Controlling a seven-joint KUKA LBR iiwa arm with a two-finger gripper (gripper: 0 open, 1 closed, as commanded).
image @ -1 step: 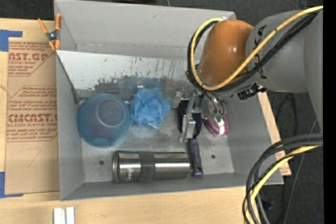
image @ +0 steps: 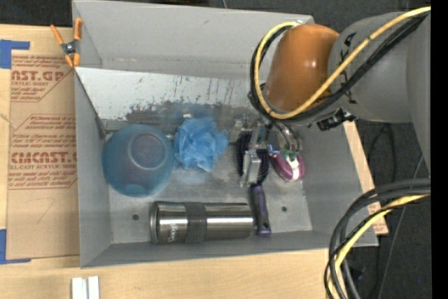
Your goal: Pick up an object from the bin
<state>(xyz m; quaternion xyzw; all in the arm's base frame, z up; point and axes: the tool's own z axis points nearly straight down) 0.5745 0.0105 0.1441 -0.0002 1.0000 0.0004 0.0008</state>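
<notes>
Jaws (spread or pressed together, I cannot tell) hang over a purple-handled brush [image: 259, 210], pink object [image: 288, 166] just beside them, so closing might catch both or neither.

Shiny metal flask [image: 201, 222] (dark matt band), crumpled blue cloth [image: 199, 143], matt plastic bowl [image: 138, 159].

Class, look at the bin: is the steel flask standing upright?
No, the steel flask lies on its side, below the blue bowl in the camera view.
</notes>
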